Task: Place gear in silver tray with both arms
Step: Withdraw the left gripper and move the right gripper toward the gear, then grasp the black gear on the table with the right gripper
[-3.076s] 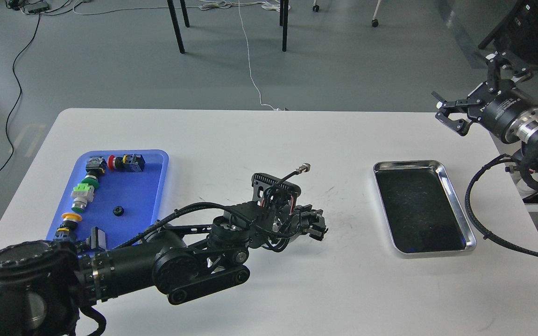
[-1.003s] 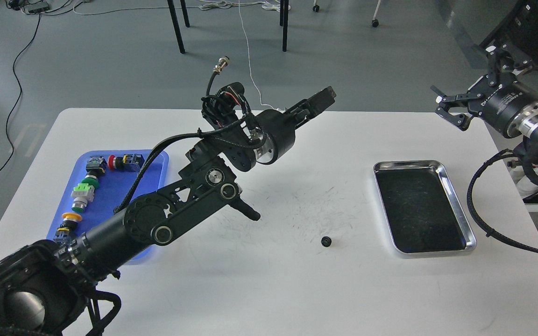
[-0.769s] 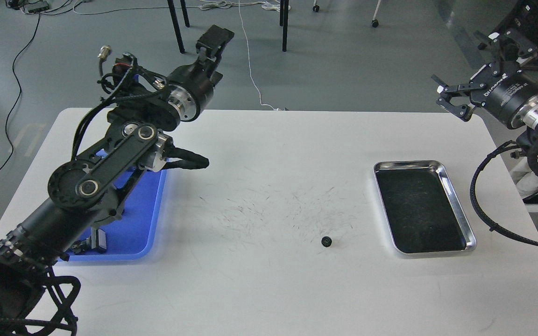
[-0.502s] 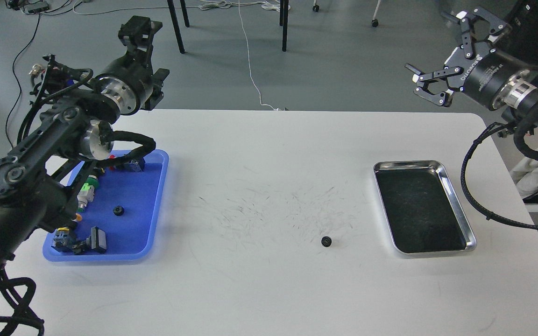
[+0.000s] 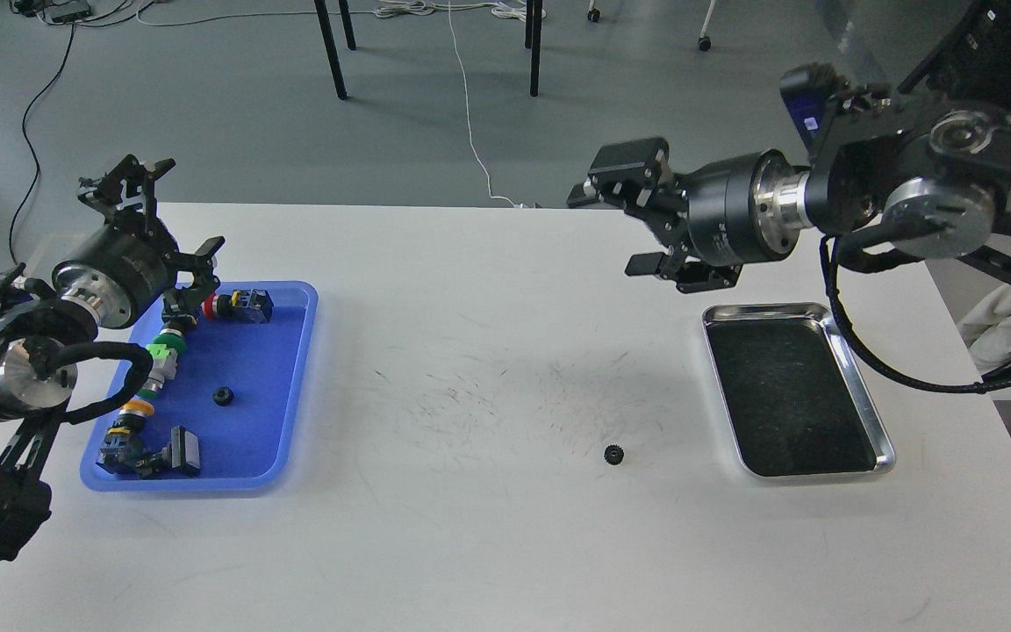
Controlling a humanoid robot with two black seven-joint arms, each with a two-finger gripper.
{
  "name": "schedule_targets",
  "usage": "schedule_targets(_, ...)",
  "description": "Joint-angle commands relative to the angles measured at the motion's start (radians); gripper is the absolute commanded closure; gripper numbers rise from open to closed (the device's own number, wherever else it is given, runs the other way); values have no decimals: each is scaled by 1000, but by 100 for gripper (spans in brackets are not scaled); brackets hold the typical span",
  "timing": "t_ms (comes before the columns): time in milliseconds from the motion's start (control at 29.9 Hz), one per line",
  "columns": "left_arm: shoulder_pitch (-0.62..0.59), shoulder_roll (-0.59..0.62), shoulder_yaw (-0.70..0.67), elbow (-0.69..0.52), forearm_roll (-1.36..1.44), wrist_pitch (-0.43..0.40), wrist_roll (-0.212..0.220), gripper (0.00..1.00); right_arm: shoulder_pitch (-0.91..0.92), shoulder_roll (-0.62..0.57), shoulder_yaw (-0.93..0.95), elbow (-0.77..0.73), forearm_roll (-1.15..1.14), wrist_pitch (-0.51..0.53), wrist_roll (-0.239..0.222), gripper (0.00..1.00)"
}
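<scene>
A small black gear (image 5: 613,454) lies on the white table, a little left of the silver tray (image 5: 858,391), whose dark bottom holds nothing. My right gripper (image 5: 615,219) is open and empty, raised above the table beyond the tray's far left corner and pointing left. My left gripper (image 5: 168,212) is open and empty, raised at the far left above the back edge of the blue tray (image 5: 297,377). Both grippers are well away from the gear.
The blue tray holds several push-button switches (image 5: 238,305) and a second small black gear (image 5: 223,396). Table legs and cables stand on the floor beyond the far edge. The table's middle is scuffed.
My left arm let the gear go on the table and swung back left above the blue tray. My right arm swung in leftward over the table. The gear lies still.
</scene>
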Motion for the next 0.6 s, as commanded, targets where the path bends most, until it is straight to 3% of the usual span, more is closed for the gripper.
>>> schedule_targets(0, 30, -1, -1, -2, -2, -6, -34, 2, 97, 67, -211, 52, -60, 60, -34, 1)
schedule_targets(234, 42, -2, -4, -2, -7, -8, -88, 2, 109, 280, -330, -7, -125, 143, -51, 1)
schedule_targets(568, 41, 24, -7, 1, -7, -3, -89, 2, 54, 450, -378, -150, -112, 160, -55, 1)
